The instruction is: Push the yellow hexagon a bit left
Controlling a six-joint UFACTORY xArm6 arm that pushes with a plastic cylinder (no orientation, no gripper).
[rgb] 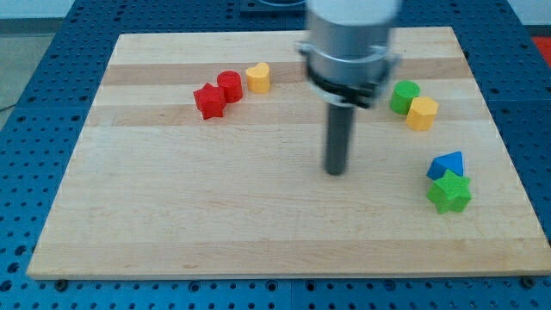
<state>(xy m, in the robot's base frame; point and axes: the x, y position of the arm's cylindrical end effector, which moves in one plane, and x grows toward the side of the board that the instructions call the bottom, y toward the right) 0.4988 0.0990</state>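
Note:
The yellow hexagon (422,113) sits at the view's right on the wooden board (215,215), touching a green cylinder (404,96) just up and left of it. My tip (335,171) is at the board's middle, well left of the hexagon and somewhat lower in the view, touching no block. The rod hangs from a blurred silver arm end at the view's top.
A blue triangle (448,164) and a green star (449,191) lie touching at the lower right. A red star (208,102), a red cylinder (229,86) and a yellow heart (257,77) form a row at the upper left. A blue perforated table surrounds the board.

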